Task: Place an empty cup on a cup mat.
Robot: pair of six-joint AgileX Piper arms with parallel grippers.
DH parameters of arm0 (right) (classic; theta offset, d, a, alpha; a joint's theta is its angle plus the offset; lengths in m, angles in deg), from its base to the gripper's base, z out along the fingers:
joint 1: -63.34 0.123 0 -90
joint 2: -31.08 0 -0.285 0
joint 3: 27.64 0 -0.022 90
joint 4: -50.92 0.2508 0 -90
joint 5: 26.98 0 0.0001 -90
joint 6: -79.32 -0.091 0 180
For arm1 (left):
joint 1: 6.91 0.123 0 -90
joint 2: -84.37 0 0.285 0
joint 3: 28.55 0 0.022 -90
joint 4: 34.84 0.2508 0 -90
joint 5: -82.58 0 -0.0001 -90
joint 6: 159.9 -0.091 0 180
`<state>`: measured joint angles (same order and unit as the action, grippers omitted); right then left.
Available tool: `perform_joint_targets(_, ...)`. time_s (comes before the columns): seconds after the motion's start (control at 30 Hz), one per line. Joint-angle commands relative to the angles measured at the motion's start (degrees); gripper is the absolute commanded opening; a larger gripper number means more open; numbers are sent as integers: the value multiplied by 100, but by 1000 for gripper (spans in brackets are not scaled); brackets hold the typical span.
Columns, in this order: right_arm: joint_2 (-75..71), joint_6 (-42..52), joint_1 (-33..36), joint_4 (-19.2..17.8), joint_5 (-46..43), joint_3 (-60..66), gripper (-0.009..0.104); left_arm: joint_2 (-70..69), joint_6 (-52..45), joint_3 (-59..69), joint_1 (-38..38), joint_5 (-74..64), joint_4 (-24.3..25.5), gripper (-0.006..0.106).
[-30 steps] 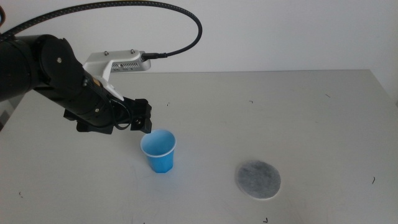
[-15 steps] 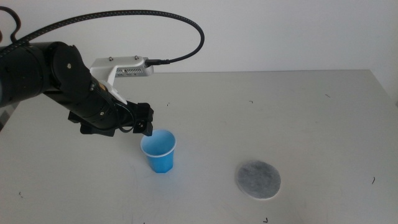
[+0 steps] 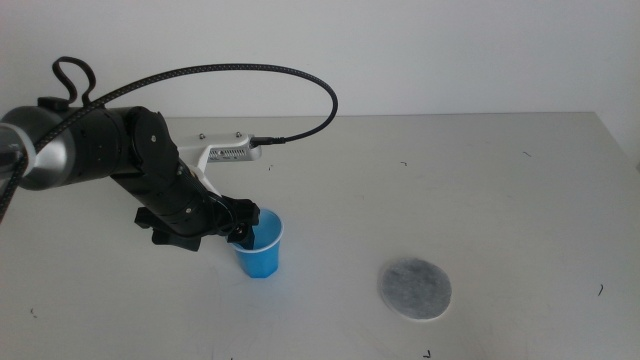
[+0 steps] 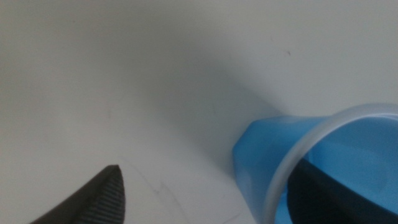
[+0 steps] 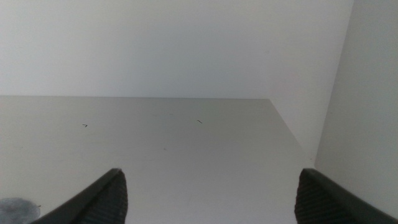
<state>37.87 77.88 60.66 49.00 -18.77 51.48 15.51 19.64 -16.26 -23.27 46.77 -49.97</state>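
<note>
Table [image 3: 480, 170]: a pale grey surface against a white wall, with a few tiny dark specks scattered on it.

Cup [image 3: 259, 243]: a small bright blue cup with a paler rim, standing upright on the table left of centre. It narrows toward its base. In the left wrist view the cup [image 4: 298, 168] fills one side of the picture, its pale rim curving across and its blue wall below.

Cup mat [image 3: 415, 288]: a flat round disc, mottled grey with a white edge, lying on the table to the right of the cup and a little nearer the onlooker. It is well apart from the cup. A sliver of the mat [image 5: 13, 208] shows at the edge of the right wrist view.

Left gripper [image 3: 243, 228]: at the end of the black arm that reaches in from the left, down at the cup's rim. Its jaws are spread apart and straddle the cup's wall: one dark jaw sits inside the cup, the other outside over bare table. Whether either jaw touches the cup cannot be told.

Cable [image 3: 250, 78]: a black braided cable arching over the arm to a silver camera housing [image 3: 228, 152] on the wrist.

Right gripper [image 5: 208, 199]: out of the middle view, jaws held wide over bare table.

Writing: no readable labels, brands or lettering anywhere.
</note>
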Motion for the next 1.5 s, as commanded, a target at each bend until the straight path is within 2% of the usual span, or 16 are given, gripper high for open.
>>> perform_joint_targets(0.0, -110, 49, 11, -52, -444, -66, 94, -217, -173, -165, -31, 193, -297, 75)
perform_joint_targets(0.13, -110, 49, 11, -52, -444, -66, 94, -215, -374, -165, -31, 277, -673, 34)
perform_joint_targets(0.23, -110, 49, 11, -52, -444, -66, 94, -215, -375, -165, -31, 262, -761, 3)
perform_joint_targets(0.27, -110, 49, 11, -52, -444, -66, 94, -233, -392, -165, -31, 247, -761, 0)
perform_joint_targets(0.6, -110, 49, 11, -52, -444, -66, 94, -714, -392, -545, -171, -329, -899, 0)
perform_joint_targets(0.87, -110, 49, 11, -52, -444, -66, 94, -558, 46, -1644, -1083, -679, -749, 0)
perform_joint_targets(1.13, -110, 49, 11, -52, -444, -66, 94, 178, 356, -2510, -2021, -900, -417, 0)
perform_joint_targets(1.47, -110, 49, 11, -52, -444, -66, 94, 894, 362, -2786, -2595, -706, -350, 0)
